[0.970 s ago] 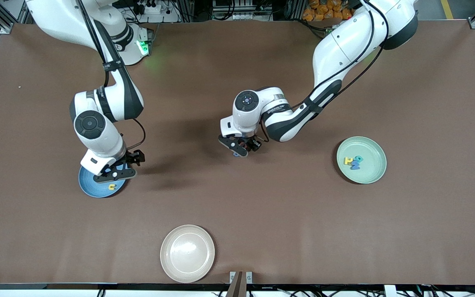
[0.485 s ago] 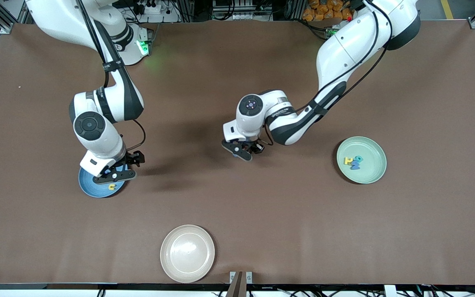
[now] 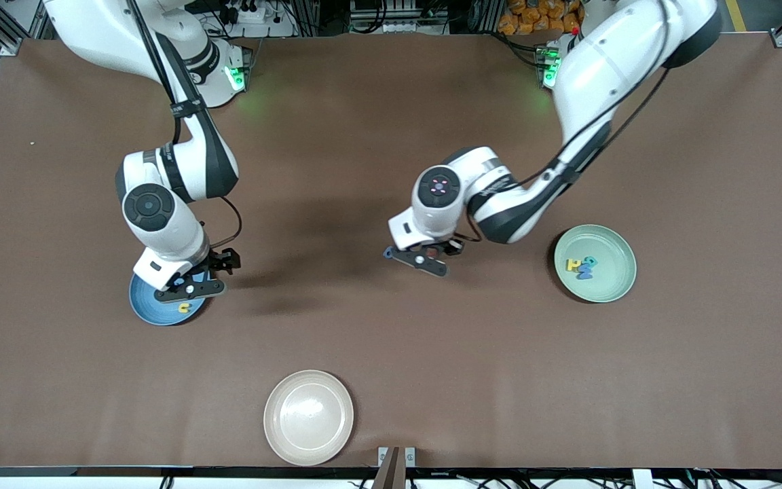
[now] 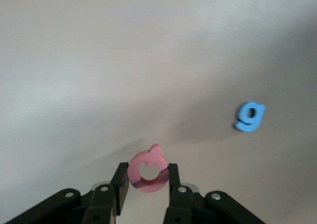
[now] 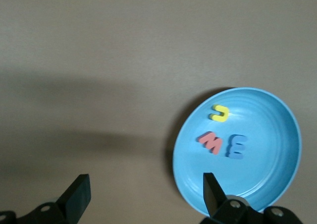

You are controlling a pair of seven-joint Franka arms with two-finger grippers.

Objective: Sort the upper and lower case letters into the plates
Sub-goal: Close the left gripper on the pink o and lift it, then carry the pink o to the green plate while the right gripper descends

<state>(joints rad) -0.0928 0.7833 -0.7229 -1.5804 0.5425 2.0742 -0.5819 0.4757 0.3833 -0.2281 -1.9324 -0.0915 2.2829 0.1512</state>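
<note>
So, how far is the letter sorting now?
Done: three letters lie in the blue plate and three in the green plate. In hand: the left gripper holds a pink letter over the table. Left: a blue g lies on the table. The right gripper hangs open over the blue plate.

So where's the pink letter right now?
The pink letter is pinched between the left gripper fingers, up over bare table mid-way between the blue plate and the green plate.
</note>
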